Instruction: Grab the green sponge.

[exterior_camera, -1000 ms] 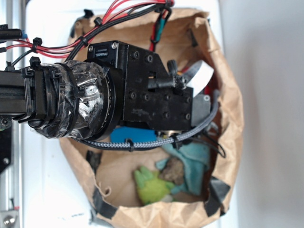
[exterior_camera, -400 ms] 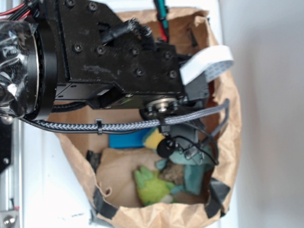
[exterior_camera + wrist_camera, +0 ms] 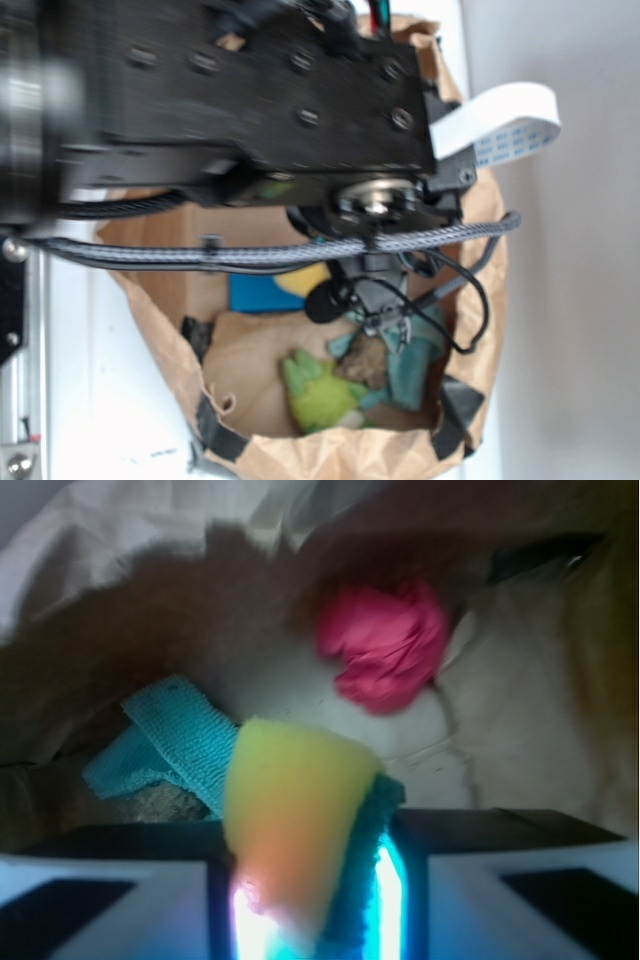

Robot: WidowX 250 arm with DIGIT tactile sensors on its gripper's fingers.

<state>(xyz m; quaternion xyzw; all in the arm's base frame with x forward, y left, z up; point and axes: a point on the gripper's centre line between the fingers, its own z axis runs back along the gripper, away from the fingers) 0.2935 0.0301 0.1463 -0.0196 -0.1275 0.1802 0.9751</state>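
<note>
Two views, same bag. Wrist cam: gripper [image 3: 312,900] closing on the green sponge [image 3: 300,820] — soft yellow foam block, rounded top edge, thin dark green scouring layer down its right side, sitting between two flat pale fingers [image 3: 110,900] at frame bottom. Foam not yet squeezed. Lower end washed out by bright glare.

Behind sponge: teal terry cloth [image 3: 170,745], looped nubby weave, folded, lying to the left on the bag floor. Crumpled pink fabric lump [image 3: 385,645] further back right, soft and blurred. Brown paper bag [image 3: 520,730] walls all round, creased and matte.

Exterior cam: black metal arm body [image 3: 250,100] with screw heads filling upper half, blurred. Braided grey cable [image 3: 250,255] strung across below it, white flat ribbon cable [image 3: 500,120] sticking out right. Yellow foam of sponge [image 3: 305,280] just visible under the cable, still down in the bag, next to a flat blue block [image 3: 255,293]. Lime-green fuzzy plush [image 3: 320,390] low in the bag, touching a brownish rough lump [image 3: 365,362]; teal cloth [image 3: 415,360] beside it. Bag rim [image 3: 490,300] rolled, patched with black tape at bottom corners.
</note>
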